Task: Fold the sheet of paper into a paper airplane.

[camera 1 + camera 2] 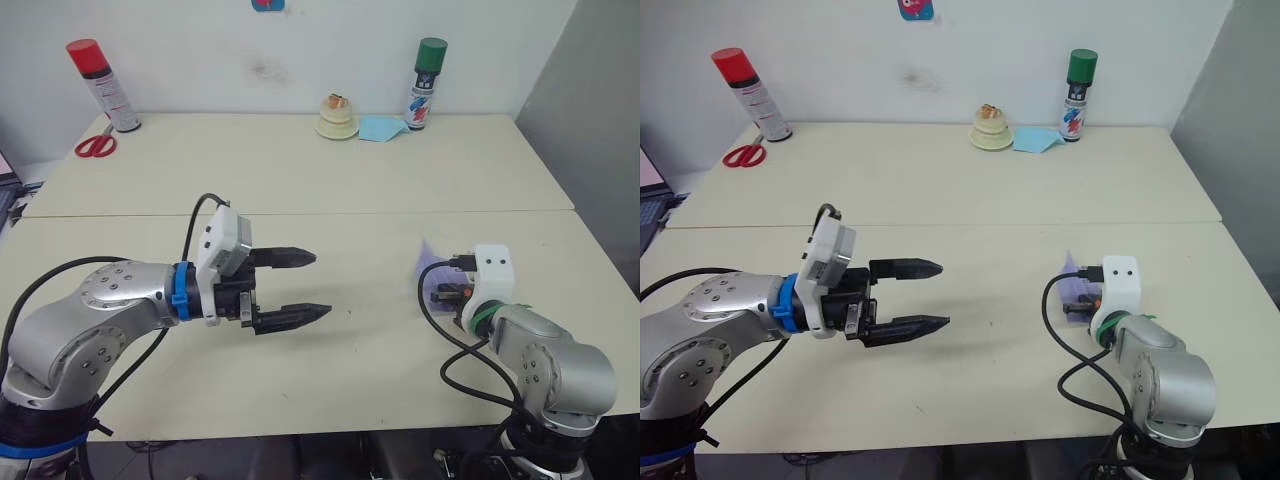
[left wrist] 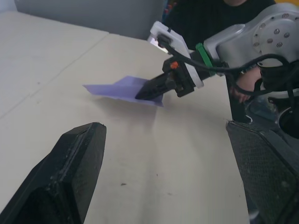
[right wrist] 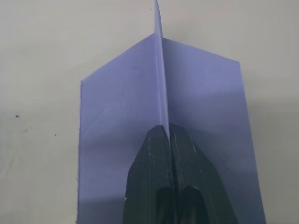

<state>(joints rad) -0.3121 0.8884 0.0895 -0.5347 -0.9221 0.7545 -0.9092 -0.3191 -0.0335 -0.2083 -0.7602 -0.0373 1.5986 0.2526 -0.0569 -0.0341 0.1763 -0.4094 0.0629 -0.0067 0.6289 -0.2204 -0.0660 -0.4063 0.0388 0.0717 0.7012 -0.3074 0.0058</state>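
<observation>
The sheet of paper (image 2: pixel 117 88) is lavender and folded into a flat pointed wedge with a raised central ridge, a paper airplane (image 3: pixel 117 116). It lies low over the table at the right (image 1: pixel 428 262). My right gripper (image 3: pixel 163 128) is shut on that ridge from the near side, with the wings spread flat to either side. My left gripper (image 1: pixel 320 284) hovers open over the middle of the table with nothing between its black fingers (image 2: pixel 79 154). It points toward the airplane and is well apart from it.
Along the table's far edge stand a red-capped spray can (image 1: pixel 103 85), red scissors (image 1: pixel 95 146), a cream stacked object (image 1: pixel 337 118), a light blue paper (image 1: pixel 382 128) and a green-capped can (image 1: pixel 428 82). A person in dark clothing (image 2: pixel 210 14) is beyond the table.
</observation>
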